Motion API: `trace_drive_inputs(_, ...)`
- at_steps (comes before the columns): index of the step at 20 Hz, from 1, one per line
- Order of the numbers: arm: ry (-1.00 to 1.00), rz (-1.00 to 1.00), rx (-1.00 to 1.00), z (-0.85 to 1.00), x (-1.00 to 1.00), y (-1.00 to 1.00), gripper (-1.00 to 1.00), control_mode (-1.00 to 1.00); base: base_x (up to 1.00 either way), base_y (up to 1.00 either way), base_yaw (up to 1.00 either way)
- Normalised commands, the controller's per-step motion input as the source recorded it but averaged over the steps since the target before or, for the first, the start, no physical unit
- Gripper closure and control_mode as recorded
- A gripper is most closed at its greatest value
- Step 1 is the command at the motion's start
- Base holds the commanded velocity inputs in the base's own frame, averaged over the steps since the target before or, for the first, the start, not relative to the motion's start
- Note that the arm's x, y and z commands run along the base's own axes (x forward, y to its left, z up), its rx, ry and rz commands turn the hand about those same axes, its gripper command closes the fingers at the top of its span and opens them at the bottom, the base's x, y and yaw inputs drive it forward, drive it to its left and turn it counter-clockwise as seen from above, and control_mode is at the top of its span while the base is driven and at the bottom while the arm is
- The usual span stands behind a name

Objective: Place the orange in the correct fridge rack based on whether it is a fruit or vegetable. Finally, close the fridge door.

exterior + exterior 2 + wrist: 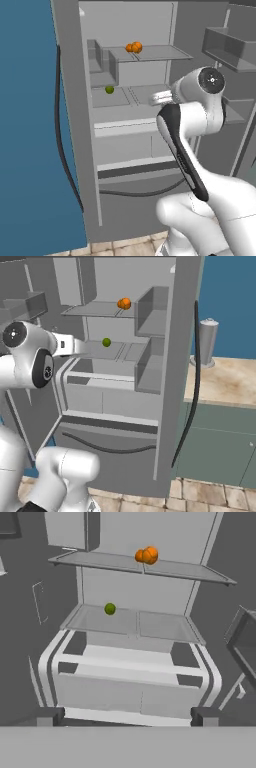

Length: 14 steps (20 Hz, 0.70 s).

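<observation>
1. Fridge open. Left base view, left to right: blue wall point(25, 125), dark door handle down the fridge side, green ball point(109, 89) on the lower shelf point(150, 92), orange point(134, 47) on the upper shelf point(160, 52), arm point(195, 115), fridge door point(235, 75) w/ grey bins at far right.
2. Two orange balls sit touching on the upper shelf, near its middle; can't tell which one is the task's. Green ball is one shelf down, to the left.
3. Nothing stands btwn gripper and shelves; drawers point(130, 687) lie below the lower shelf.
4. Gripper point(127, 716): jaws released, spread wide, nothing btwn them. Fingertips point(50, 716) at bottom corners of hand view.
5. Orange is up and slightly right of the gap in hand view, well apart from the jaws, deeper in the fridge.
6. Right base view adds a grey cylinder point(207, 343) on a tan counter point(225, 381) right of the fridge, over green cabinets point(215, 441); the door is at left there, behind the arm.
7. Hand view shows both shelves head-on.
</observation>
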Motion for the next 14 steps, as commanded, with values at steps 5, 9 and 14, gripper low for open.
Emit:
trace_drive_inputs(5,-0.38,0.00,-0.15,0.43,-1.00,0.22,-1.00,-1.00,0.00,0.00,0.00)
trace_drive_inputs(9,-0.30,0.04,-0.41,0.42,-1.00,0.73,-1.00,-1.00,0.00,0.00,0.00)
trace_drive_inputs(14,-0.07,0.13,-0.44,0.10,-0.73,1.00,-1.00,-1.00,0.00,0.00,0.00)
